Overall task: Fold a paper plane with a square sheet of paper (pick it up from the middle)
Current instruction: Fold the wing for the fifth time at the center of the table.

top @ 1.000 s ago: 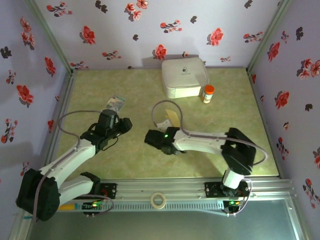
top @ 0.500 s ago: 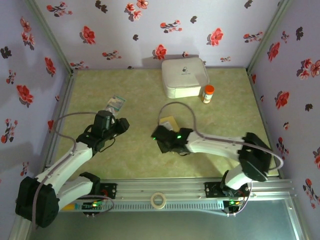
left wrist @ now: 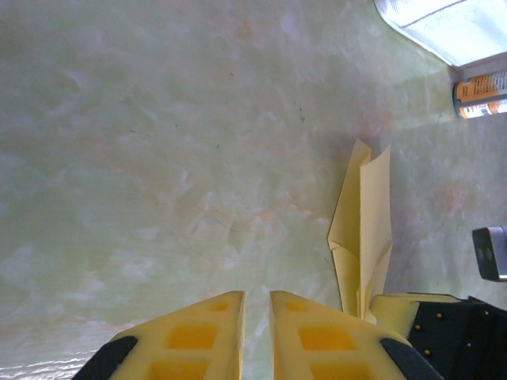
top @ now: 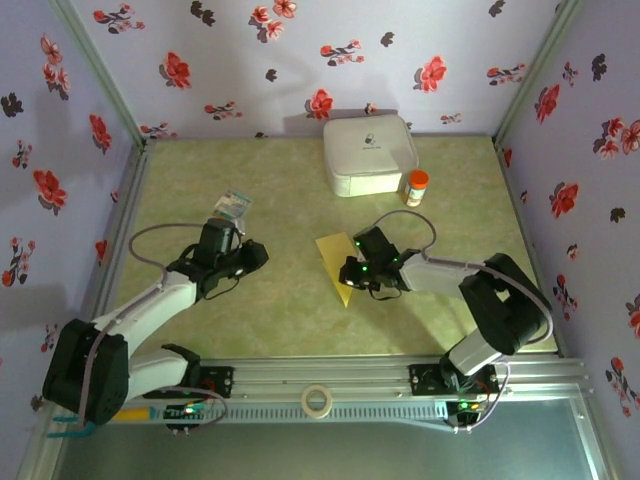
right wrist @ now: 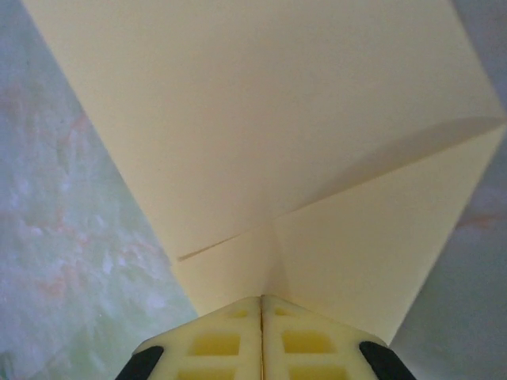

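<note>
Right gripper (right wrist: pixel 261 305) clamped on part-folded yellow paper (right wrist: pixel 277 134) near the tabletop's (top: pixel 280 180) middle; left gripper (left wrist: pixel 256 305), jaws narrowly apart and empty, should meet the free edge squarely before creasing

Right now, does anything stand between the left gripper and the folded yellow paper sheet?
Nothing visible: bare green marbled tabletop lies between the left gripper and the folded yellow paper sheet, which the right gripper pinches.

Right fingers (right wrist: pixel 214 344) pinched together, left fingers (left wrist: pixel 190 336) seemingly a slit apart
</note>
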You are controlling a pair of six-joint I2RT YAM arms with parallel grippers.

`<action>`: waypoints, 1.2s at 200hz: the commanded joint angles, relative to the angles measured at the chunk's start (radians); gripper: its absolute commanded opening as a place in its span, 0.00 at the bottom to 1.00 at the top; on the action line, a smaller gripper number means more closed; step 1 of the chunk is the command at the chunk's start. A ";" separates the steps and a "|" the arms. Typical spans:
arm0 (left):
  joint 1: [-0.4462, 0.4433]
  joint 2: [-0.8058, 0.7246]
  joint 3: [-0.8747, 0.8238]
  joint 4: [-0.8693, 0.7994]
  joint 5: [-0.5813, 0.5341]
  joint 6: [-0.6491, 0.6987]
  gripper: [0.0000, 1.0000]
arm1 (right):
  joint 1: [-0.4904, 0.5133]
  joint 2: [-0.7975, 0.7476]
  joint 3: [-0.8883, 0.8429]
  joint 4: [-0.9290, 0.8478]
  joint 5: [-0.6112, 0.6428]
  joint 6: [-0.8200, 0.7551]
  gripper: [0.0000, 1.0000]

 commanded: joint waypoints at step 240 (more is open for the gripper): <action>-0.280 0.589 0.379 0.195 0.241 -0.055 0.00 | -0.082 -0.323 -0.250 0.058 0.010 0.288 0.16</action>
